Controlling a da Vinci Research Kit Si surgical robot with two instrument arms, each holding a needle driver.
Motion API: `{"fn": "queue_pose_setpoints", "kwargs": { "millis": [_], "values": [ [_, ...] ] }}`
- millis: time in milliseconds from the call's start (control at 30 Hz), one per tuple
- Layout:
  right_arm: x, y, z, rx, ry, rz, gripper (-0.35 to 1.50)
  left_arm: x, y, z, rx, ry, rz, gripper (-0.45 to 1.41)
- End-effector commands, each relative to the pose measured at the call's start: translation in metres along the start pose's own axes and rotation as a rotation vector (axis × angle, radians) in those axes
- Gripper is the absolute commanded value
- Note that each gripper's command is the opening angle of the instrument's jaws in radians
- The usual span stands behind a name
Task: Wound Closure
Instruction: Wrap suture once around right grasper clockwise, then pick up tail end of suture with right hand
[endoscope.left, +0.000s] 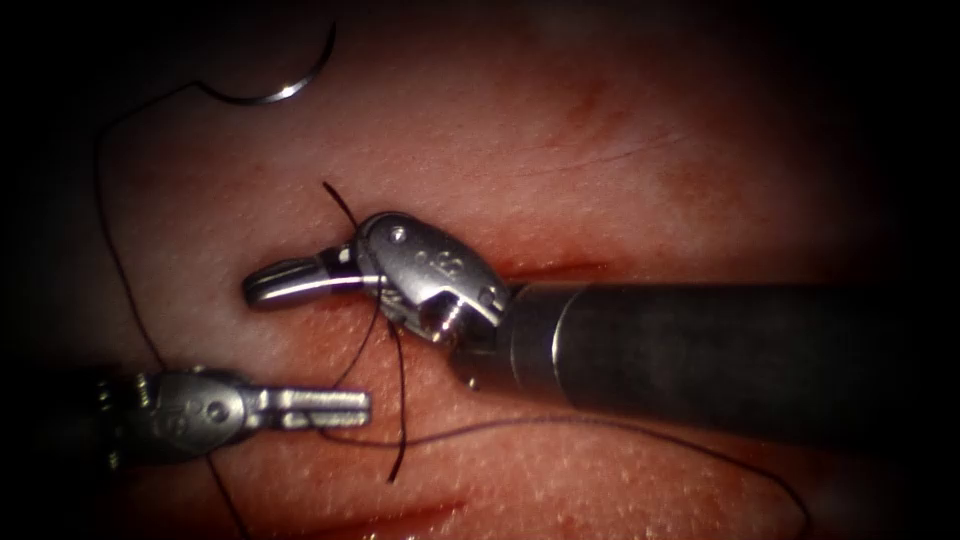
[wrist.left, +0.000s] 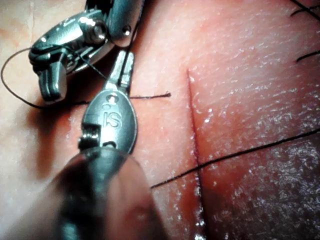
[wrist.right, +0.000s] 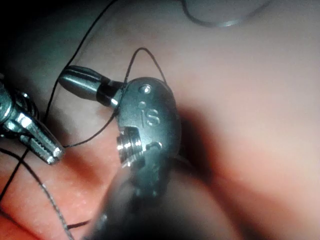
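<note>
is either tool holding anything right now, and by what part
The left tool grips the thread near its jaw tips. The right tool holds nothing I can see. The needle lies free on the tissue.

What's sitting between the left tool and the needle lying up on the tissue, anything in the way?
Yes, the right tool's jaws. The needle lies free on the tissue, held by neither tool, up and left of the cut. Between it and the left tool there is bare tissue and a run of thread. The right tool's jaws reach across that line.

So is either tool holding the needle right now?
No, the needle lies free on the tissue, far from both tools.
</note>
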Motion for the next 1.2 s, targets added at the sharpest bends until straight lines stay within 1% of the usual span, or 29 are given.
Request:
{"fn": "queue_pose_setpoints", "kwargs": {
  "millis": [33, 67, 167, 233, 300, 367, 467, 500, 567, 600, 667, 700, 800, 933, 1067, 1200],
  "values": [
    [0.0002, 0.0004, 0.0004, 0.022, 0.002, 0.004, -0.35, -0.0008, -0.0004, 0.0002, 0.006, 0.0, -0.004, -0.45],
    [0.0005, 0.0001, 0.0002, 0.042, 0.005, 0.009, -0.35, -0.0014, -0.0008, -0.0007, 0.023, -0.002, -0.004, -0.45],
    [0.0007, -0.0002, -0.0002, 0.08, 0.009, 0.022, -0.35, -0.0021, -0.0013, -0.002, 0.037, 0.001, -0.014, -0.45],
    [0.0007, -0.0002, -0.0004, 0.098, 0.013, 0.03, -0.35, -0.0023, -0.0014, -0.0024, 0.041, 0.008, -0.02, -0.45],
    [0.0006, -0.0002, -0.0006, 0.133, -0.009, 0.034, -0.35, -0.0024, -0.0017, -0.0027, 0.042, 0.009, -0.021, -0.45],
    [0.0002, -0.0003, -0.0006, 0.171, -0.07, 0.035, -0.35, -0.0023, -0.002, -0.0029, 0.048, 0.019, -0.023, -0.45],
    [-0.0002, -0.0007, -0.0008, 0.208, -0.113, 0.039, -0.35, -0.0021, -0.0024, -0.0033, 0.052, 0.029, -0.028, -0.45],
    [-0.0004, -0.001, -0.001, 0.241, -0.155, 0.045, -0.35, -0.0019, -0.0028, -0.0036, 0.058, 0.031, -0.032, -0.45],
    [-0.0004, -0.0014, -0.0013, 0.267, -0.184, 0.045, -0.35, -0.0018, -0.0032, -0.0038, 0.064, 0.032, -0.036, -0.45],
    [-0.0002, -0.0017, -0.0016, 0.303, -0.218, 0.051, -0.35, -0.0019, -0.0036, -0.0037, 0.065, 0.032, -0.039, -0.45],
    [-0.0001, -0.002, -0.0017, 0.341, -0.274, 0.049, -0.35, -0.0022, -0.0039, -0.0035, 0.067, 0.031, -0.039, -0.45],
    [-0.0001, -0.0021, -0.0016, 0.352, -0.288, 0.049, -0.35, -0.0023, -0.004, -0.0034, 0.068, 0.031, -0.038, -0.45],
    [-0.0003, -0.0026, -0.0013, 0.418, -0.411, 0.036, -0.35, -0.0031, -0.0046, -0.0029, 0.073, 0.029, -0.037, -0.45],
    [-0.0007, -0.0033, -0.0008, 0.466, -0.536, 0.016, -0.35, -0.0034, -0.0049, -0.0025, 0.076, 0.028, -0.037, -0.45],
    [-0.001, -0.004, -0.0005, 0.487, -0.61, -0.004, -0.35, -0.0035, -0.005, -0.0025, 0.076, 0.028, -0.037, -0.45],
    [-0.0015, -0.0043, -0.0004, 0.507, -0.676, -0.032, 0.05, -0.0034, -0.0049, -0.0027, 0.077, 0.026, -0.037, -0.45]
  ]
}}
